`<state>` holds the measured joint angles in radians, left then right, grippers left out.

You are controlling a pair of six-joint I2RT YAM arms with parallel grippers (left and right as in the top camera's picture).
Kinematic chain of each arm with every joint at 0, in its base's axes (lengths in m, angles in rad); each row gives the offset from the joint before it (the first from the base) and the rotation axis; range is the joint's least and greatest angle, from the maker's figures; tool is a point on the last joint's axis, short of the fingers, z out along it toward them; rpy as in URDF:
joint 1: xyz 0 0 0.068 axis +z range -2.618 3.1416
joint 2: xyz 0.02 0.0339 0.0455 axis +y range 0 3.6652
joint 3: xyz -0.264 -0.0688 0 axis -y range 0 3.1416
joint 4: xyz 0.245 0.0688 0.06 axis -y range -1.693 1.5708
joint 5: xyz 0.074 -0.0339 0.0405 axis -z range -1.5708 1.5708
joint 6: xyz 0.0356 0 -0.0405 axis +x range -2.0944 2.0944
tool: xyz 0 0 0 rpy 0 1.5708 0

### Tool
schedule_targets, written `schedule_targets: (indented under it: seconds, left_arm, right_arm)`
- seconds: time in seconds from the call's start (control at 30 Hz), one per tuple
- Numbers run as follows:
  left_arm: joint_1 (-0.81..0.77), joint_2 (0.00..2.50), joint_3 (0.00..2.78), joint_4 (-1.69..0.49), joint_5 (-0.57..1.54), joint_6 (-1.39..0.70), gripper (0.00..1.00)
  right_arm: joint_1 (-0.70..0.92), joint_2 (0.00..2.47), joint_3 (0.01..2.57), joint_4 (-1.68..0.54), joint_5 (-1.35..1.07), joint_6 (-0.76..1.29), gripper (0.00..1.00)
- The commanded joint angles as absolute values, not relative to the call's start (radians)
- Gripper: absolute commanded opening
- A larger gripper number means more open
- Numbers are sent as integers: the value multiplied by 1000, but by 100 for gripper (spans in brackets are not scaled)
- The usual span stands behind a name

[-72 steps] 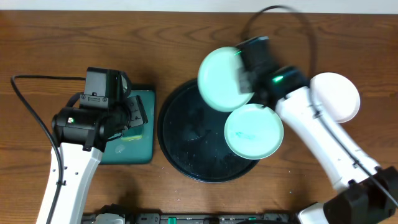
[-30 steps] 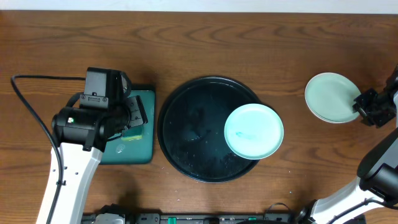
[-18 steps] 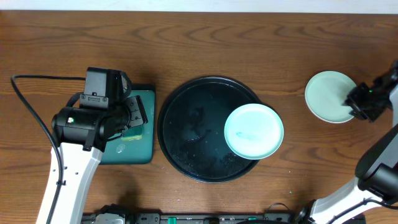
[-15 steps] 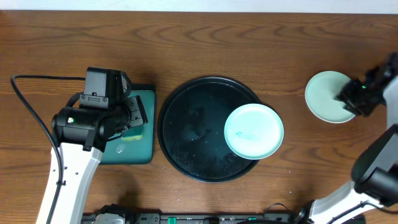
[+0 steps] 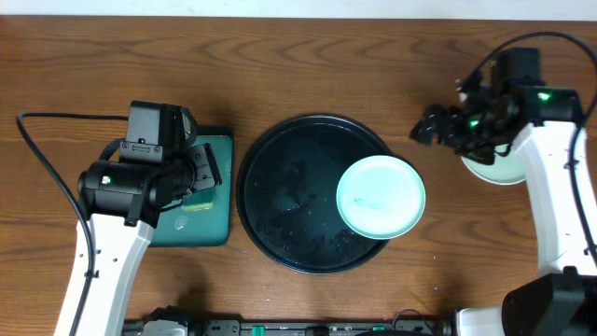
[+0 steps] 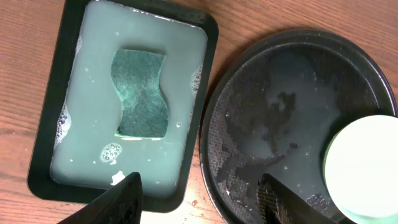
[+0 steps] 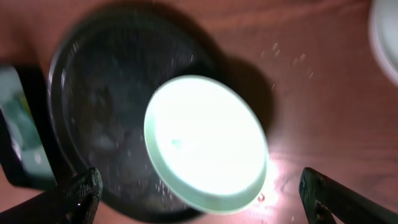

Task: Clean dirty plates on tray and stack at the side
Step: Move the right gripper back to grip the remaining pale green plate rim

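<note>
One mint plate (image 5: 381, 197) on tray (image 5: 280, 187) edge, clear of spread right jaws

Item count, as visible:

- Round black tray (image 5: 280, 177): one.
- Plates: two visible. One mint-green plate (image 5: 381, 196) with a teal smear lies on the round black tray. One pale plate (image 5: 499, 171) lies on the bench (image 5: 298, 56), partly covered by the right arm. It cannot be determined whether further plates lie beneath it.
- Rectangular tray (image 6: 56, 93): one.
- Green sponge (image 6: 142, 93): one.
- Arms: two, each with one tool, namely the left tool (image 6: 199, 202) and the right tool (image 7: 199, 199).
- Black cables: two, the left cable (image 5: 75, 116) and the right cable (image 5: 541, 35).
</note>
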<state>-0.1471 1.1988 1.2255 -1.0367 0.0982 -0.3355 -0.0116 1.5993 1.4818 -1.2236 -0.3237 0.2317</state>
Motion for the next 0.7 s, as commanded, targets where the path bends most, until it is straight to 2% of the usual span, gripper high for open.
schedule_targets:
  seconds: [0.0, 0.07, 0.1, 0.13, 0.17, 0.37, 0.53, 0.67]
  left_arm:
    - [-150, 1202, 1234, -1039, 93, -323, 60]
    - [-150, 1202, 1232, -1039, 93, -323, 60]
    - [-150, 1202, 1232, -1039, 93, -323, 60]
    - [-150, 1202, 1232, -1039, 93, -323, 60]
    - [-150, 1202, 1230, -1039, 93, -323, 60]
    - [-150, 1202, 1228, -1039, 93, -323, 60]
    - [-150, 1202, 1228, -1039, 93, -323, 60]
    - [-150, 1202, 1228, -1039, 93, -323, 60]
  right_arm:
    - [22, 1604, 1464, -1263, -244, 294, 99]
    - [40, 1604, 1446, -1290, -149, 356, 99]
    - [51, 1604, 1427, -1300, -82, 397, 95]
    - [57, 1604, 1411, -1301, -41, 409, 85]
    - [63, 1604, 1390, -1301, -12, 416, 70]
    - [77, 1604, 1202, -1227, -52, 410, 73]
    - [77, 1604, 1079, -1060, -125, 342, 61]
    - [77, 1604, 997, -919, -163, 343, 60]
